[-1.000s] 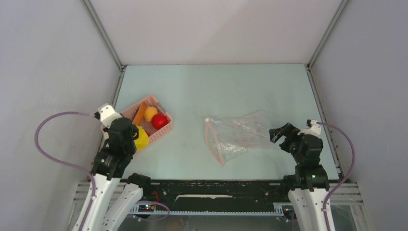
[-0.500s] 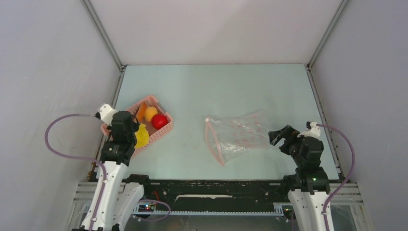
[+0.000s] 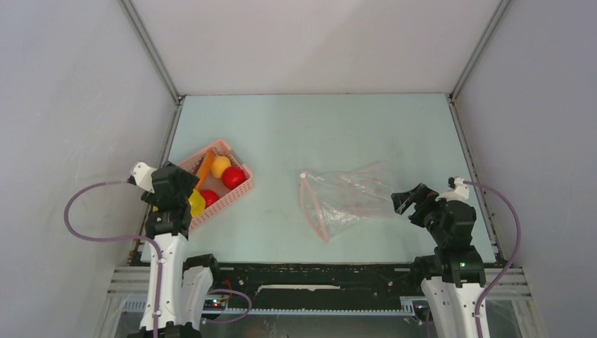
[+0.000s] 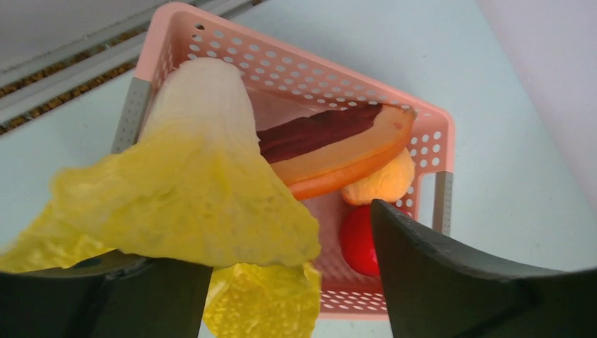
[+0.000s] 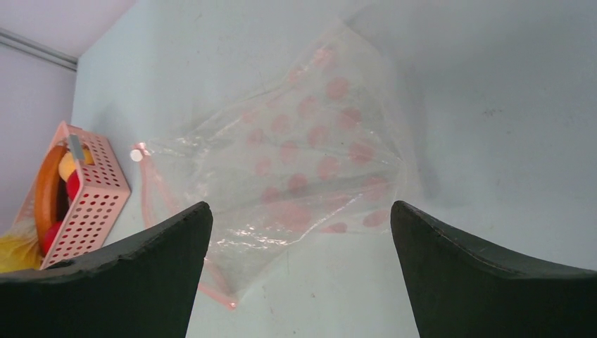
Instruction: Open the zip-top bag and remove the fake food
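Note:
The zip-top bag (image 3: 345,197) lies flat and empty-looking on the table, its pinkish zip strip (image 3: 312,204) along the left edge. It also fills the right wrist view (image 5: 310,162). My right gripper (image 3: 410,200) hovers open just right of the bag (image 5: 299,211), touching nothing. The fake food sits in a pink basket (image 3: 239,191): an orange stick (image 3: 204,167), an orange-yellow fruit (image 3: 220,166), two red fruits (image 3: 234,177) and a yellow leafy piece (image 3: 196,204). My left gripper (image 3: 184,191) is open over the basket's near corner (image 4: 281,267). The yellow piece (image 4: 183,190) drapes over its left finger.
The basket's perforated rim (image 4: 296,63) stands close below the left fingers, near the table's left rail (image 3: 169,134). Enclosure walls rise on three sides. The basket also shows at the left edge of the right wrist view (image 5: 91,197).
My left gripper has opened, letting go of the yellow piece, and come down lower over the basket. A second red fruit now shows in the basket. The right arm has barely moved.

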### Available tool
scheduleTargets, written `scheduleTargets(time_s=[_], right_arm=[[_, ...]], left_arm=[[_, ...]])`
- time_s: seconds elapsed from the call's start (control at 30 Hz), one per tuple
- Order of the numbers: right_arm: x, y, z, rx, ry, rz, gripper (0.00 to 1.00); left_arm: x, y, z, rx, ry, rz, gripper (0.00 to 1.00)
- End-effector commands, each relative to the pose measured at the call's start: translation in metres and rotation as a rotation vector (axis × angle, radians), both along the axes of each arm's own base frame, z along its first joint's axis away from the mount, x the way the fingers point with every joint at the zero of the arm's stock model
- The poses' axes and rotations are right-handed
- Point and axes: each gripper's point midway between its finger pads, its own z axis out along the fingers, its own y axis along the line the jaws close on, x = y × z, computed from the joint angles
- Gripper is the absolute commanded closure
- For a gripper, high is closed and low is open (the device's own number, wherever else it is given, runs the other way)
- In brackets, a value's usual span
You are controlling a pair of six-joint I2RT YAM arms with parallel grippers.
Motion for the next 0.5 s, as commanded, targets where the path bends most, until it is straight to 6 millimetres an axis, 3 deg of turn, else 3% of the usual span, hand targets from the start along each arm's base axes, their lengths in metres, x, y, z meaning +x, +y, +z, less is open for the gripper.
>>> scheduleTargets(time_s=[0.0,0.1,0.27,0.47], right_arm=[[-0.004,0.003,0.042,-0.015,-0.111,0.034,0.0],[-0.01,0.002,0.056,-0.025,-0.139,0.033,0.01],[-0.022,-0.001,0.079,-0.053,-0.187,0.028,0.0],[-0.043,-0.011,0.11,-0.123,-0.266,0.006,0.01]], left_arm=[[0.001,-0.008,0.031,0.041,-0.05,-0.096,0.13],[-0.005,-0.016,0.042,0.067,-0.05,-0.157,0.01],[-0.03,-0.022,0.063,0.118,-0.04,-0.209,0.0],[-0.078,-0.027,0.104,0.21,-0.087,-0.224,0.0]])
